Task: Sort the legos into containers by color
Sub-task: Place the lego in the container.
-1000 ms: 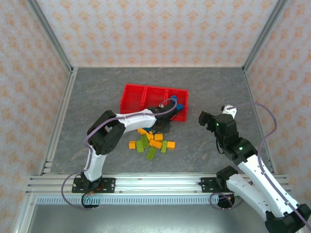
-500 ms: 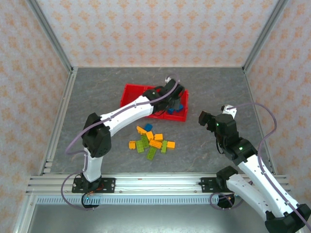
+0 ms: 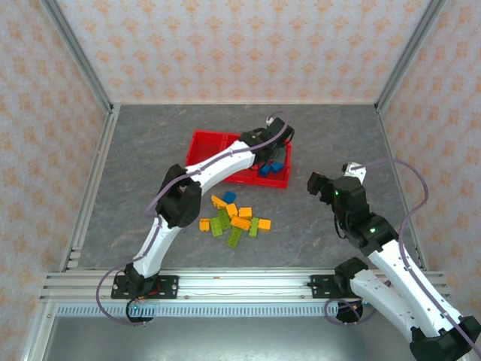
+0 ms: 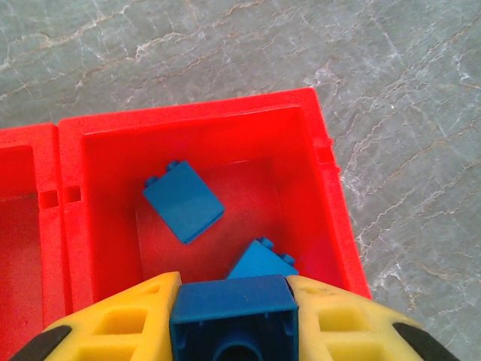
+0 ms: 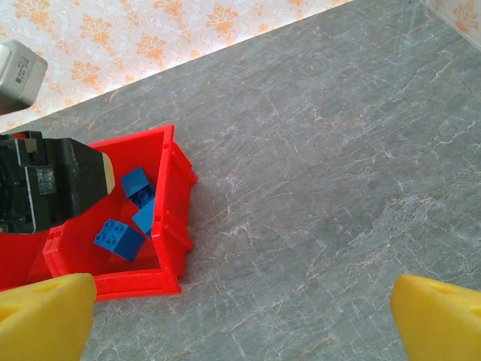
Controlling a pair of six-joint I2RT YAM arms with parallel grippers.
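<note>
The left claw (image 4: 233,331) is clamping a small blue studded plastic brick (image 4: 230,304) above the right-end compartment of the low red plastic tray (image 4: 197,111), where two more blue bricks (image 4: 184,201) are lying. The right claw (image 3: 315,183) is hovering, fingers wide apart, over the grey worktop (image 3: 338,135) beside the tray, while orange, green and blue bricks (image 3: 234,220) are lying piled on its near side.
</note>
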